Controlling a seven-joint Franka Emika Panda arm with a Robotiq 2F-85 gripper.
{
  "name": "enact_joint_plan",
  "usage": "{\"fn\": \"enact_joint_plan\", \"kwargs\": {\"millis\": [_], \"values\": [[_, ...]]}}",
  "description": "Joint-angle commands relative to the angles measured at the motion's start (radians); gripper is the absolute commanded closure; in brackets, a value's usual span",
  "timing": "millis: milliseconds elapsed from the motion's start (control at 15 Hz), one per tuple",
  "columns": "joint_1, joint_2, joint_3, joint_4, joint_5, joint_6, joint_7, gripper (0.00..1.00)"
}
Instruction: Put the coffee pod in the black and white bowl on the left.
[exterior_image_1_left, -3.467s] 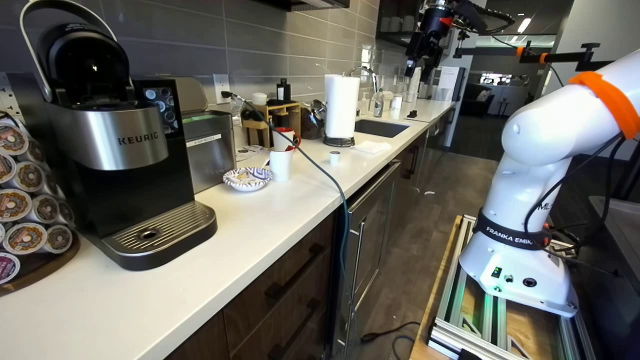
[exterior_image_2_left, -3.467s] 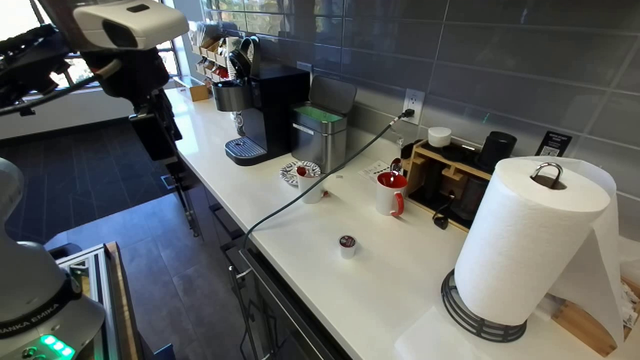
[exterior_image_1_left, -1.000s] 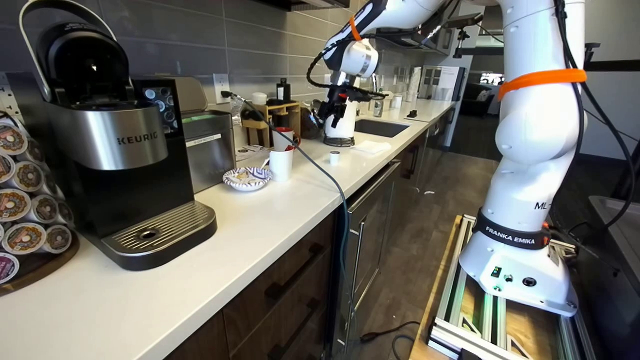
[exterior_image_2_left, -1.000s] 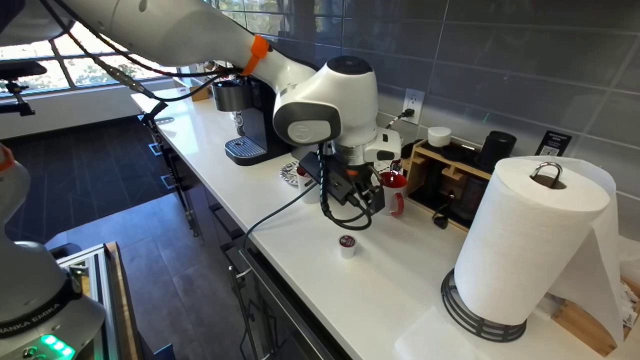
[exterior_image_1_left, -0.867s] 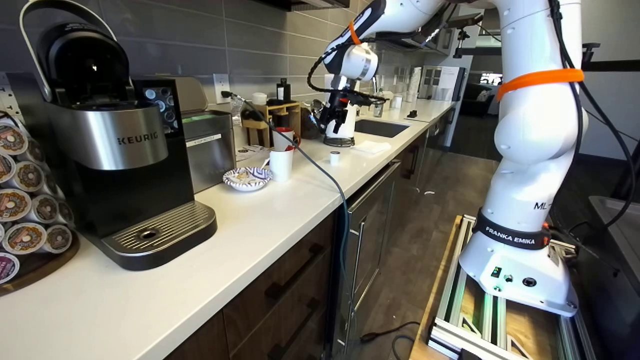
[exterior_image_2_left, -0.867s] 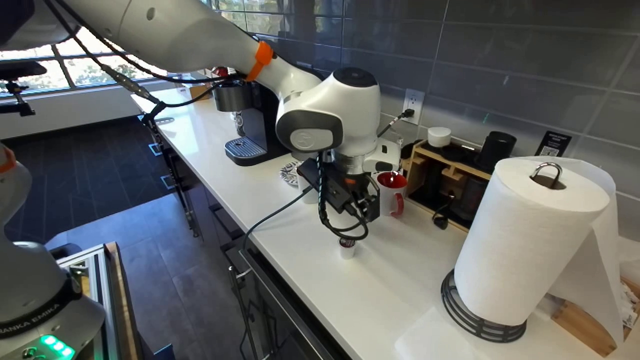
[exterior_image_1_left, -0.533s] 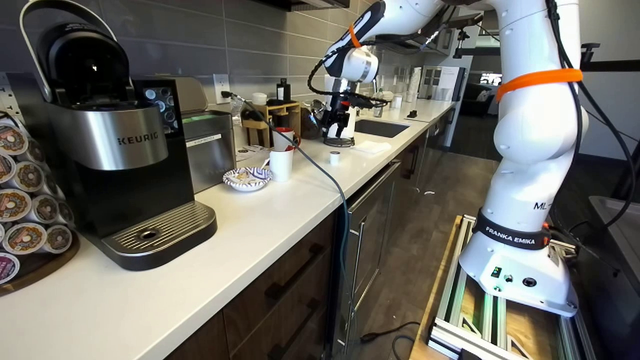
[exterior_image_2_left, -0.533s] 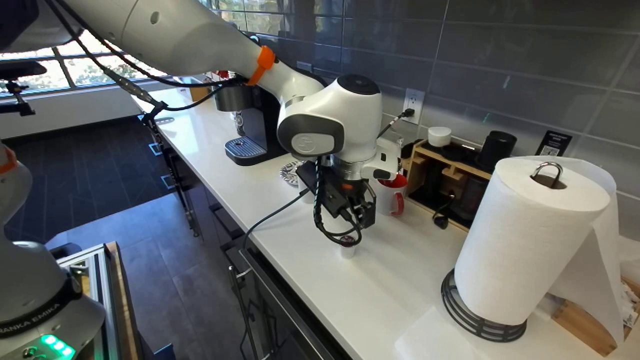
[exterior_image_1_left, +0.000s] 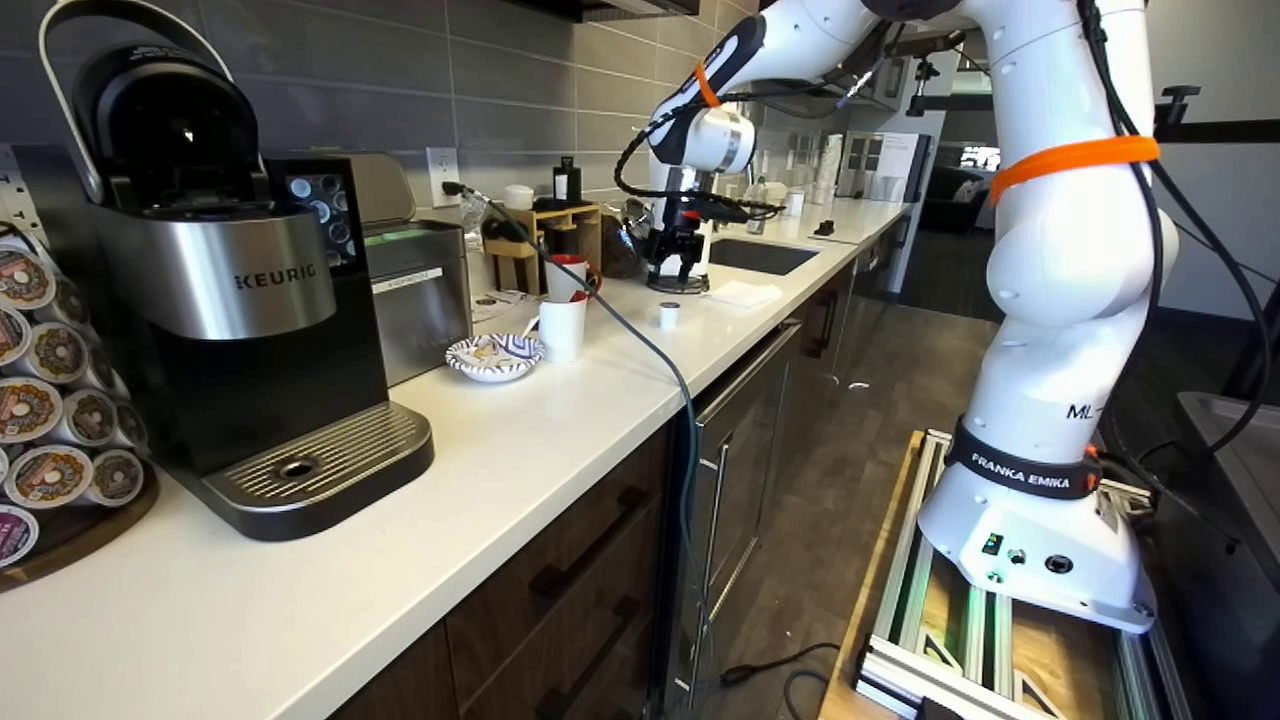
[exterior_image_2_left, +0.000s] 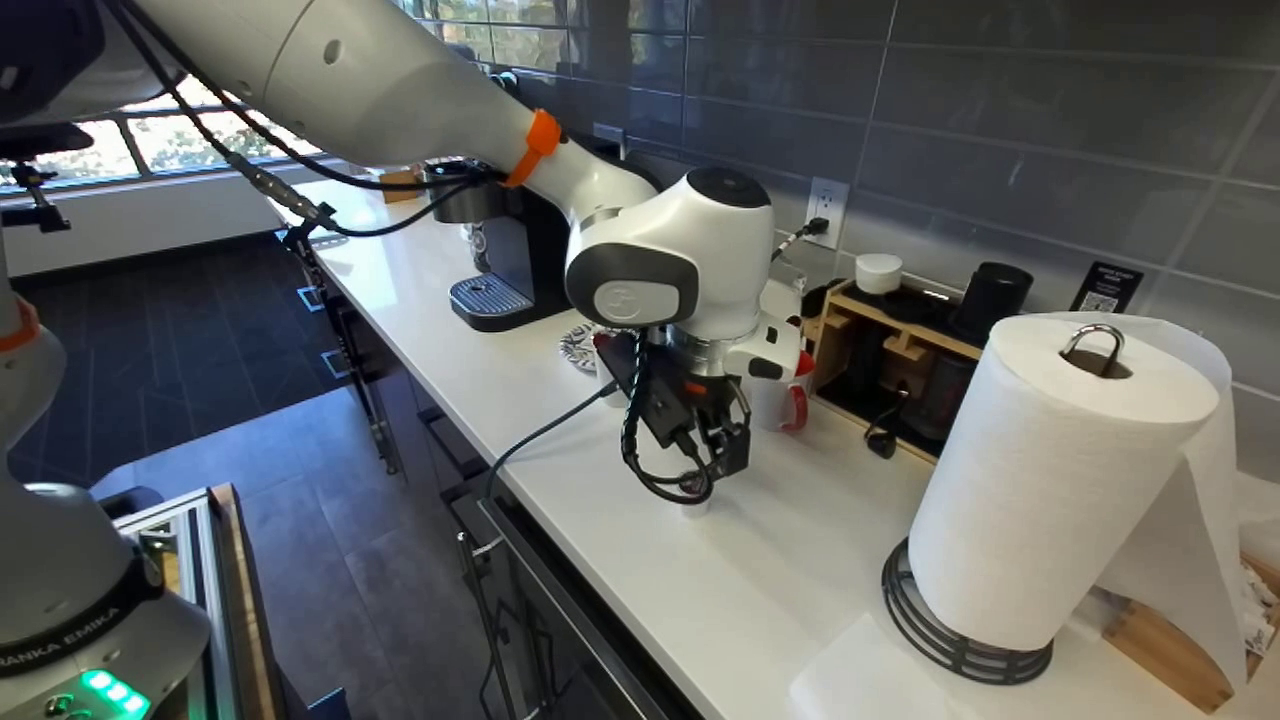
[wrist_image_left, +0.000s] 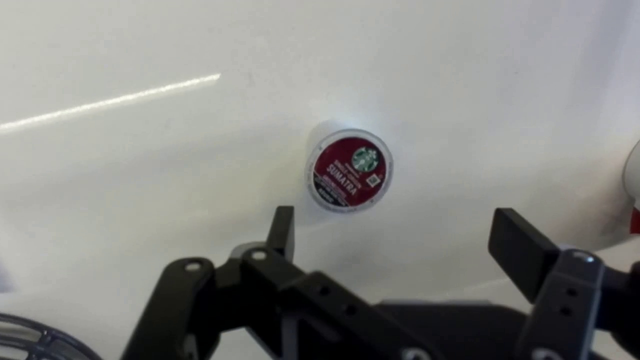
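Beside kitchen tiles (exterior_image_2_left: 1000, 130), the end effector (wrist_image_left: 394, 222) dips lower, jaws apart, near the coffee pod (wrist_image_left: 350, 172) standing on the surface (exterior_image_2_left: 800, 560), apparently readying a grasp; the patterned bowl (exterior_image_1_left: 495, 357) waits.

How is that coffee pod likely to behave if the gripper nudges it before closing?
The coffee pod may slide easily: the counter looks glossy, carrying a bright reflection. It looks small, so it is probably light. Standing upright on its end, it could tip if bumped high, and its round shape might let it roll once down.
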Motion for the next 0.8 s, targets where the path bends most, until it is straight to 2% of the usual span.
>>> {"fn": "enact_joint_plan", "kwargs": {"millis": [0,333,733], "values": [[0.005,0.062,0.001,0.043,-0.045,-0.037,0.089,0.0],[0.038,0.09,-0.03,0.057,-0.165,-0.034,0.276,0.0],[0.045,0.099,-0.014,0.066,-0.184,-0.034,0.314,0.0]]}}
